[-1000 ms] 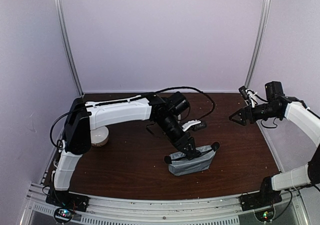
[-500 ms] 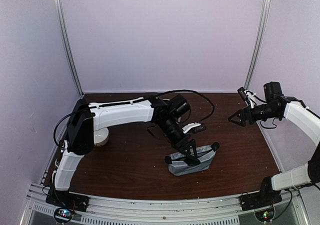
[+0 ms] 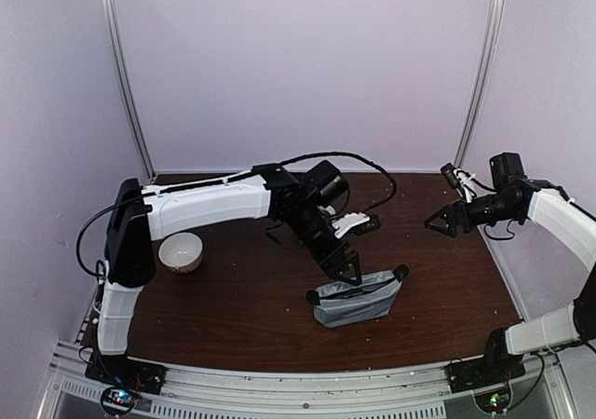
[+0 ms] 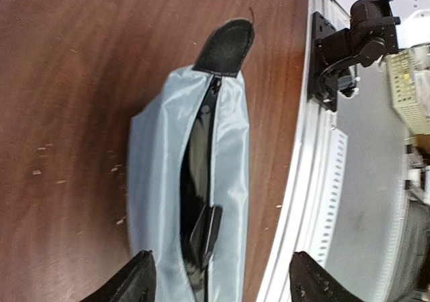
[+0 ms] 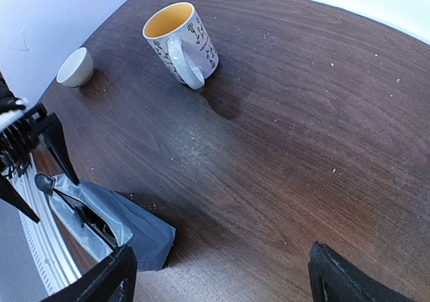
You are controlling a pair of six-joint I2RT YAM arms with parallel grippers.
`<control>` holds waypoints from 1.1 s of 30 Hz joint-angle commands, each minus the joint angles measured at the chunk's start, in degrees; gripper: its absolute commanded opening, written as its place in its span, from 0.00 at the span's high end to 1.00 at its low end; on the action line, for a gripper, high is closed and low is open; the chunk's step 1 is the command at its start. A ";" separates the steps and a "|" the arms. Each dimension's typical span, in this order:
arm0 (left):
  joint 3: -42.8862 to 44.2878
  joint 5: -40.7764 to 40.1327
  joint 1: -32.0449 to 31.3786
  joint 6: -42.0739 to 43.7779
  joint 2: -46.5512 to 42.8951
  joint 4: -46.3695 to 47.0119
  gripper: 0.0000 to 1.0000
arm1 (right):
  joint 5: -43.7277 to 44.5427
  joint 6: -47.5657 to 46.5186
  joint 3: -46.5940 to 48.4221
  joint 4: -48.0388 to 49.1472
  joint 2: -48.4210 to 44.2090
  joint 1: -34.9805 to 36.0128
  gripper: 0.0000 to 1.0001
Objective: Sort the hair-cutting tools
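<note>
A grey zip pouch (image 3: pixel 358 300) lies at the table's front centre with its zip open. Dark hair-cutting tools (image 4: pixel 203 227) show inside the slit: a flat black piece and something shiny and dark under it. I cannot tell the tools apart. My left gripper (image 3: pixel 345 270) hangs just above the pouch's left end, and in its wrist view it (image 4: pixel 222 285) stands open astride the pouch with nothing held. My right gripper (image 3: pixel 437 222) is raised at the right, away from the pouch, and it (image 5: pixel 222 282) is open and empty over bare wood.
A white bowl (image 3: pixel 181 252) sits at the left, and the same bowl (image 5: pixel 74 67) shows in the right wrist view. A patterned mug (image 5: pixel 180 43) with a yellow inside stands behind the pouch (image 5: pixel 127 225). The metal rail (image 4: pixel 316 181) of the table's front edge runs close to the pouch.
My left gripper has risen off the pouch and its jaws have spread wider. The left arm swung back, uncovering the bowl. The right arm has barely moved.
</note>
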 commanded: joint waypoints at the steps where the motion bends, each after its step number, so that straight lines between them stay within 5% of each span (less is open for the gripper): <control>1: -3.85 -12.96 -1.44 6.97 -9.28 2.57 0.31 | -1.15 -1.91 0.57 -1.58 -0.51 0.40 0.10; 7: -9.11 -17.76 -3.76 9.51 -12.84 3.66 0.41 | -0.87 -10.25 3.07 -8.53 -0.21 1.45 0.17; 13: -13.13 -26.21 -3.75 2.72 -14.61 2.72 0.38 | 4.91 -14.83 4.20 -16.45 3.06 9.67 0.26; 19: -20.84 -21.59 -1.00 -4.82 -18.06 3.75 0.35 | 9.35 -13.28 4.26 -18.69 9.66 19.76 0.35; 33: -38.93 -7.77 1.65 -18.81 -27.57 20.37 0.43 | 8.26 -12.39 5.67 -19.55 12.93 20.79 0.51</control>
